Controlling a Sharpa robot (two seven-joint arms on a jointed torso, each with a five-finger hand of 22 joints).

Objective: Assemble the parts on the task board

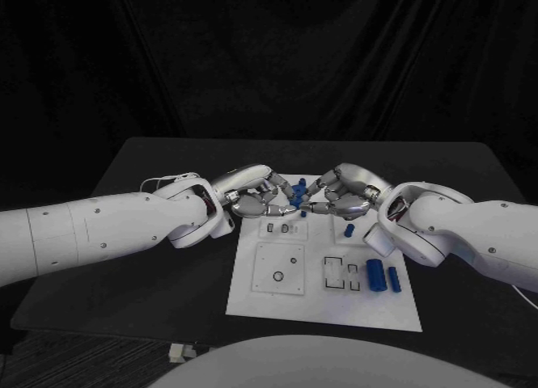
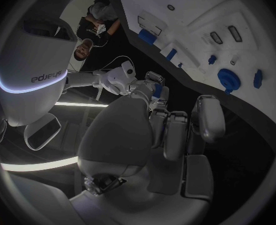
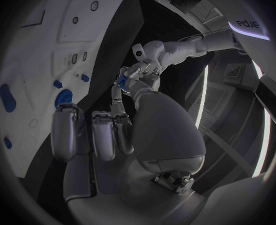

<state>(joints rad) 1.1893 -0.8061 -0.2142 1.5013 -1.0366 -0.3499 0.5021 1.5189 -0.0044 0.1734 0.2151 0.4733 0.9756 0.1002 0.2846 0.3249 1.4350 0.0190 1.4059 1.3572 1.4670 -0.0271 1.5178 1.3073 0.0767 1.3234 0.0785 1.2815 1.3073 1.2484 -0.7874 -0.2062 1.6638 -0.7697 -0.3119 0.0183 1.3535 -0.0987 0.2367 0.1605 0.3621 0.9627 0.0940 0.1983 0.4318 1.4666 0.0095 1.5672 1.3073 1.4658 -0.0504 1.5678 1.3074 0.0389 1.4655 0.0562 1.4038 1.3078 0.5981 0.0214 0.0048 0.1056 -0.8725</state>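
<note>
The white task board [image 1: 321, 303] lies in the middle of the black table. Above its far end my left hand [image 1: 255, 199] and my right hand [image 1: 345, 194] meet fingertip to fingertip. A small blue part [image 1: 298, 194] sits between them, and both hands pinch it. The left wrist view shows my left hand [image 2: 172, 130] reaching to the blue part [image 2: 157, 91], with the right hand [image 2: 128, 80] on its other side. In the right wrist view my right hand [image 3: 106, 135] touches the same part [image 3: 123, 80] opposite the left hand [image 3: 144, 60].
Two long blue parts [image 1: 383, 278] lie side by side at the board's near right. A short blue part [image 1: 350, 230] lies further back. A round blue part [image 2: 227, 78] and smaller blue parts [image 2: 212, 60] stand at the board's far end. Bare black table [image 1: 163, 283] flanks the board.
</note>
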